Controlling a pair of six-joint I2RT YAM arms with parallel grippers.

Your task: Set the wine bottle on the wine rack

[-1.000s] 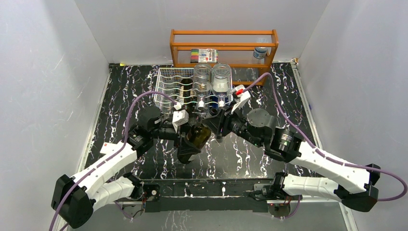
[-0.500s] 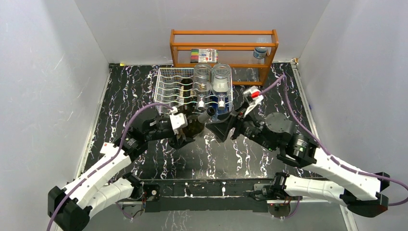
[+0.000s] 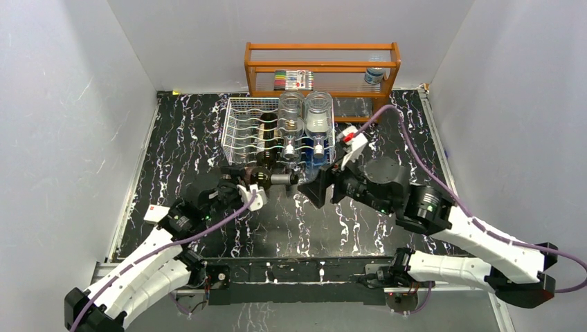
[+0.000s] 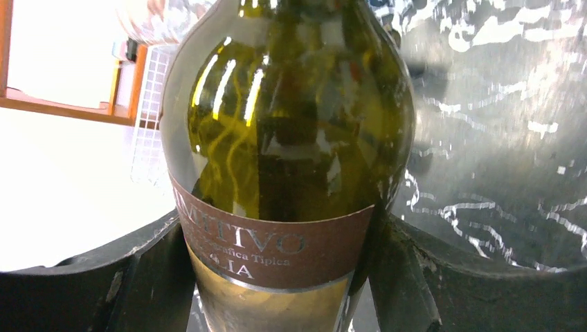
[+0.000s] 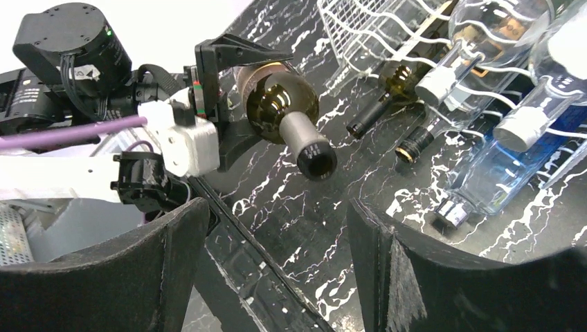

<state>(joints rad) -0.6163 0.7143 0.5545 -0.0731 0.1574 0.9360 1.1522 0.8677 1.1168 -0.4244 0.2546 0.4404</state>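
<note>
wine bottle (image 3: 277,178) isn't in the rack yet. your left gripper (image 3: 259,178) is clamped on its body at the label, with fingers (image 4: 149,277) on both sides. it's held roughly level over the bench (image 3: 180,138), neck pointing right, just near of the wine rack (image 3: 239,128) front. your right gripper (image 3: 313,192) sits just right of the neck, spread wide with nothing between its fingers, and the bottle mouth faces it. the rack holds two clear bottles (image 3: 318,114) on its right half and a dark bottle (image 3: 266,131) left of them, necks pointing near. the orange wooden shelf (image 3: 322,66) stands behind the rack, at the far wall.
</note>
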